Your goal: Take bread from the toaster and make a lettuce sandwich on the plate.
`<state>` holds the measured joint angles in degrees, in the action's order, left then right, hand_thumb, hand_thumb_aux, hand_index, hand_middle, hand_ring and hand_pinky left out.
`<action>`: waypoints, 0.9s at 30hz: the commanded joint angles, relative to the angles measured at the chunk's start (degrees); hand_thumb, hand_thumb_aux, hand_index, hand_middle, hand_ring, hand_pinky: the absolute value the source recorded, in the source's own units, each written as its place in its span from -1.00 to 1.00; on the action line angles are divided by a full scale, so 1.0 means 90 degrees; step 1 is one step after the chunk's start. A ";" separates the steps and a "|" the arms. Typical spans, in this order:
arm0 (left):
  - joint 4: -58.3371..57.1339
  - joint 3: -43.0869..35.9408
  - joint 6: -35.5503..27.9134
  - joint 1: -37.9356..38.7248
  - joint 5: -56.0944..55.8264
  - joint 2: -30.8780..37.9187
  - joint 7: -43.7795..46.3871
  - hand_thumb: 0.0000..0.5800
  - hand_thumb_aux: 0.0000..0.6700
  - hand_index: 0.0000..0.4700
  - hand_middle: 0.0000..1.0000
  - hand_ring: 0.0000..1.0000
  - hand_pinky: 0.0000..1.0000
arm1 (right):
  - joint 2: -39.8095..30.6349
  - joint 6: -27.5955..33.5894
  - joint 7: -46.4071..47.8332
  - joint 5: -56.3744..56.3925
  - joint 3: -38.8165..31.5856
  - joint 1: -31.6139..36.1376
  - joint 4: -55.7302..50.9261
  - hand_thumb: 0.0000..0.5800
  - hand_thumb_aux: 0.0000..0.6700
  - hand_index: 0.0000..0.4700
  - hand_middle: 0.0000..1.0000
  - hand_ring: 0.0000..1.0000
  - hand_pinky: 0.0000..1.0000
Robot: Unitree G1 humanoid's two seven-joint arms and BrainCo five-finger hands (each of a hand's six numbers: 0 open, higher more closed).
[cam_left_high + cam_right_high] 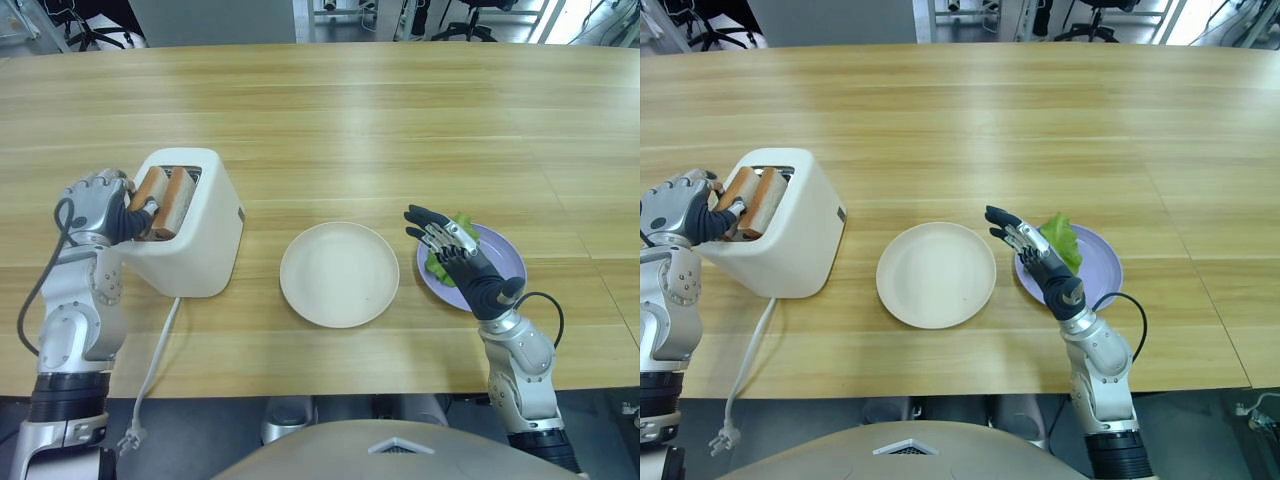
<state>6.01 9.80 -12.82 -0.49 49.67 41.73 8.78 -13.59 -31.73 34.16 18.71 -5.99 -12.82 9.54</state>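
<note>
Wooden table [350,120] — I see left hand [98,205] clamped on browned bread [153,187], right hand [462,260] splayed over leafy lettuce [1062,240]

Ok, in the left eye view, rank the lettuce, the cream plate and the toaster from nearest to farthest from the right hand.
1. The lettuce, just under the right hand, on the purple plate.
2. The cream plate, to that hand's left, mid-table.
3. The toaster, far left, where the left hand grips the bread.
</note>
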 commanded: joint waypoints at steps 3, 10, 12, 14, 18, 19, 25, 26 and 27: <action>0.0372 0.0290 0.0324 -0.0115 -0.0407 -0.0142 -0.0780 1.00 1.00 0.96 1.00 1.00 1.00 | 0.0008 0.0002 -0.0017 -0.0081 0.0003 -0.0007 -0.0032 -1.00 -1.00 -1.00 -1.00 -1.00 -1.00; 0.0889 0.1154 0.1179 -0.0573 -0.1010 -0.0180 -0.2155 1.00 1.00 0.96 1.00 1.00 1.00 | 0.0005 -0.0023 -0.0039 -0.0109 0.0017 -0.0002 -0.0015 -1.00 -1.00 -1.00 -1.00 -1.00 -1.00; 0.1025 0.1496 0.1429 -0.0716 -0.1245 -0.0126 -0.2381 1.00 1.00 0.96 1.00 1.00 1.00 | 0.0034 -0.0081 -0.0211 -0.0319 0.0129 0.0061 -0.0056 -1.00 -1.00 -1.00 -1.00 -1.00 -1.00; 0.1131 0.1716 0.1564 -0.0829 -0.1339 -0.0036 -0.2472 1.00 1.00 0.96 1.00 1.00 1.00 | 0.0041 -0.0120 -0.0544 -0.0796 0.0323 0.0209 -0.0219 -1.00 -1.00 -1.00 -1.00 -1.00 -1.00; 0.1537 0.1619 0.1896 -0.1051 -0.1831 -0.0144 -0.2285 1.00 1.00 0.96 1.00 1.00 1.00 | -0.0077 -0.0184 -0.1621 -0.2635 0.0815 0.0517 -0.0533 -1.00 -1.00 -1.00 -1.00 -1.00 -1.00; 0.1789 0.1480 0.1926 -0.1090 -0.2102 -0.0270 -0.2100 1.00 1.00 0.96 1.00 1.00 1.00 | -0.0100 -0.0072 -0.1914 -0.3003 0.0940 0.0588 -0.0536 -1.00 -1.00 -1.00 -1.00 -1.00 -1.00; 0.3014 -0.0724 0.1408 -0.1002 -0.3656 -0.1363 -0.0226 1.00 1.00 0.96 1.00 1.00 1.00 | -0.0958 0.1060 -0.3992 -0.6462 0.1602 0.1076 -0.0335 -1.00 -1.00 -1.00 -1.00 -1.00 -1.00; 0.3049 -0.1046 0.1317 -0.0945 -0.3723 -0.1468 0.0023 1.00 1.00 0.96 1.00 1.00 1.00 | -0.1177 0.1210 -0.4230 -0.6939 0.1590 0.1113 -0.0327 -1.00 -1.00 -1.00 -1.00 -1.00 -1.00; 0.3020 -0.1350 0.1243 -0.0893 -0.3795 -0.1612 0.0211 1.00 1.00 0.96 1.00 1.00 1.00 | -0.1436 0.1316 -0.4293 -0.7262 0.1517 0.1145 -0.0383 -1.00 -1.00 -1.00 -1.00 -1.00 -1.00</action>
<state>32.71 2.84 0.61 -9.41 17.81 28.43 5.97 -23.90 -22.61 -1.12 -38.21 7.43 -2.67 6.13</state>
